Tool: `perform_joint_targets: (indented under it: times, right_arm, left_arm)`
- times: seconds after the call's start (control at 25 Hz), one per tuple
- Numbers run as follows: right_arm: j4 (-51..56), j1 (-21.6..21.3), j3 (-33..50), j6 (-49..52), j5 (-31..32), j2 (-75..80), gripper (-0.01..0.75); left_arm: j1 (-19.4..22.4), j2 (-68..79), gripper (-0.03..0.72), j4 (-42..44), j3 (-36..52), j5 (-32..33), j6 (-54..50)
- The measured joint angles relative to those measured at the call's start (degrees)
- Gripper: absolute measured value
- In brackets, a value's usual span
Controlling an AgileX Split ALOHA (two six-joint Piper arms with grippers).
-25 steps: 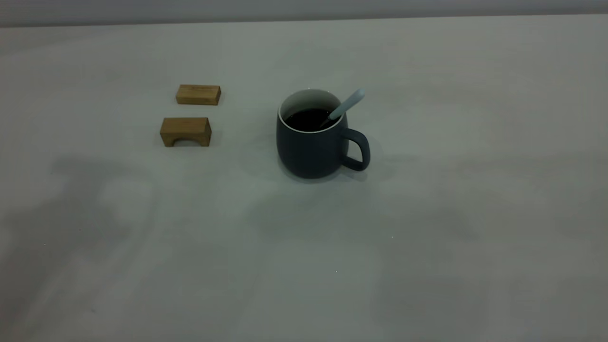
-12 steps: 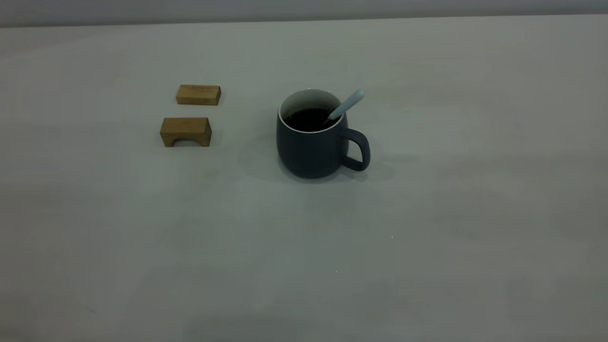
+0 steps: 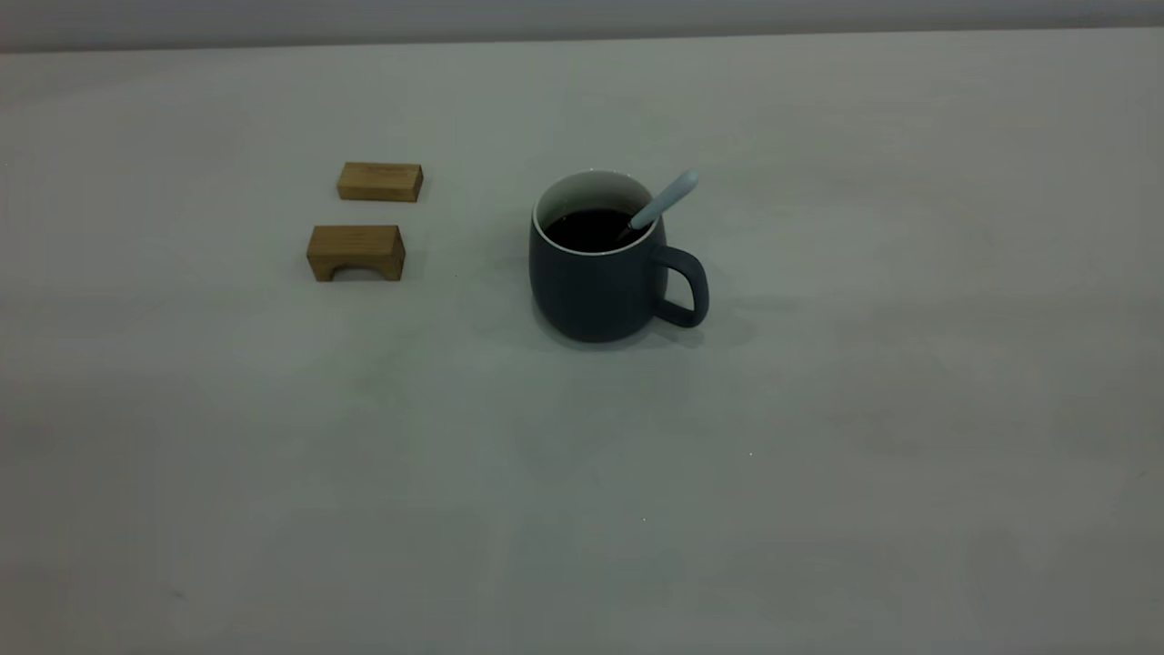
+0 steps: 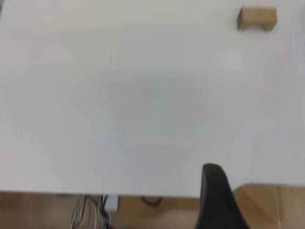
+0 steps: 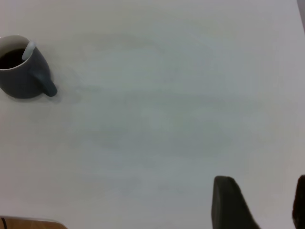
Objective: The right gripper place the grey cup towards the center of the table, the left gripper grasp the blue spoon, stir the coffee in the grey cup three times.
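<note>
The cup (image 3: 603,257) is standing mid-desk (image 3: 818,437), handle toward the right arm, coffee (image 3: 591,228) inside. The spoon (image 3: 663,202) is leaning in it, handle slanting up over the rim on the handle side. Both arms are sitting back at the desk edge, well apart from it. The right gripper (image 5: 259,202) is showing fingers part open; of the left gripper (image 4: 217,195) only one finger is showing, so I cannot tell. The left looks farther away.

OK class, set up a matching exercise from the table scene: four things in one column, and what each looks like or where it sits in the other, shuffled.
Things
1. grey cup
2. blue spoon
3. coffee
4. arched wooden block

Descriptions
A. leaning on the cup's rim
B. dark liquid inside the cup
C. handle pointing right in the exterior view
D. left of the cup in the exterior view

Pairs: 1-C, 2-A, 3-B, 4-D
</note>
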Motion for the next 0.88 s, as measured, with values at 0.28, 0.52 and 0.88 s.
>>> perform_joint_targets:
  times: [0.28, 0.52, 0.88]
  right_arm:
    - [0.0, 0.0, 0.0, 0.0, 0.0, 0.0, 0.357]
    - [0.0, 0.0, 0.0, 0.0, 0.0, 0.0, 0.357]
    - [0.0, 0.0, 0.0, 0.0, 0.0, 0.0, 0.357]
  left_arm:
    - [0.0, -8.8, 0.508, 0.0, 0.9, 2.0, 0.0]
    - [-0.4, -9.2, 0.508, -1.1, 1.1, 2.5, 1.9]
    - [-0.6, -9.2, 0.508, -1.3, 1.1, 2.5, 1.9]
